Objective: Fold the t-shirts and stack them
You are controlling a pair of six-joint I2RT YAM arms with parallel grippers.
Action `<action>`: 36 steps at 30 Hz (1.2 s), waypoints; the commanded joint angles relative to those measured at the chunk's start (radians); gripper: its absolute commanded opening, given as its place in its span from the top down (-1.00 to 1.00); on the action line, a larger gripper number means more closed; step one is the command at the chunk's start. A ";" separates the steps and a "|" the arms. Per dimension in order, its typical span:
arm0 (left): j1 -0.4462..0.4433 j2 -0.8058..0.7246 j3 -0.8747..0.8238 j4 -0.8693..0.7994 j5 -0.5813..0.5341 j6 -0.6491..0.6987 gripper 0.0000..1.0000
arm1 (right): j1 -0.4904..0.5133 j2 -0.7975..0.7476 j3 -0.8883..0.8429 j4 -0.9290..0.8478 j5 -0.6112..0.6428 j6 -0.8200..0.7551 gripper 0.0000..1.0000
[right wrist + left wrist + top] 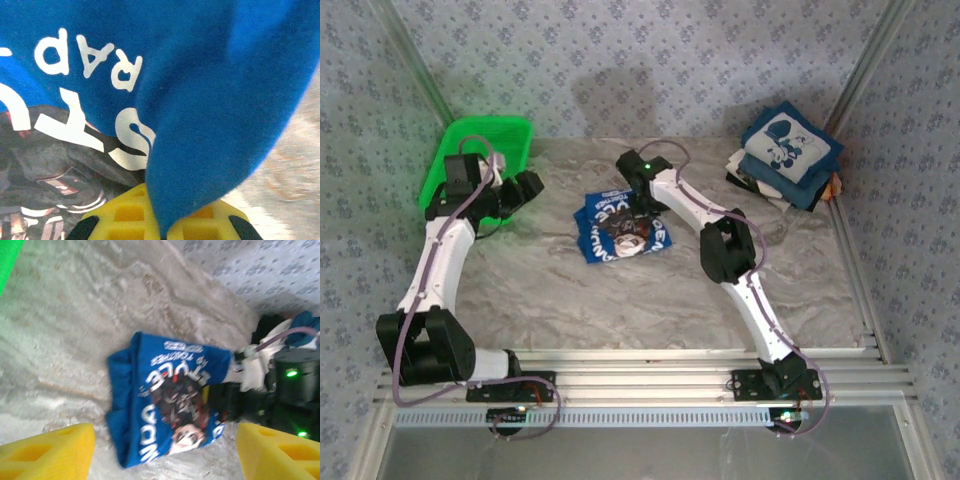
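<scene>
yellow fingers [125,215] of the right gripper [162,220] sit closest to the lens, clamped together on a hanging fold of the royal-blue tee [210,100]. white lettering and a dark red-and-black graphic run across the cloth beside the fold.

left to right, all placed off the tee: far left of it, green basket [440,165] sits tilted against the back wall at the table's left edge. just left of the tee, left gripper [528,188] hangs above the table [620,300], jaws wide apart, nothing between them, bare marble between it and the cloth. the tee lies mid-table, folded into a compact packet, print side up. right gripper [638,198] is at its far edge, touching. big open stretch of table on the near side of the tee down to the rail [650,375]. far right of the tee, a stack of folded tees [785,175] sits in the back right corner, navy tee [790,140] with white cartoon print on top, close to the table's right edge.

left wrist view gives the tee's doubled-over left edge [120,405] and upside-down lettering. top view is too coarse for that. the pinch itself reads clearly from the right wrist view.
</scene>
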 commanded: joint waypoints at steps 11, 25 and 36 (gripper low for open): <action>-0.022 -0.095 -0.121 0.021 -0.001 0.017 -0.51 | -0.078 -0.142 0.089 0.065 0.412 -0.346 1.00; -0.103 -0.112 -0.155 0.030 -0.057 0.011 -0.53 | -0.273 -0.167 0.184 0.203 0.371 -0.357 1.00; -0.106 -0.105 -0.170 0.030 -0.074 0.018 -0.53 | -0.348 -0.185 0.267 0.311 0.331 -0.375 1.00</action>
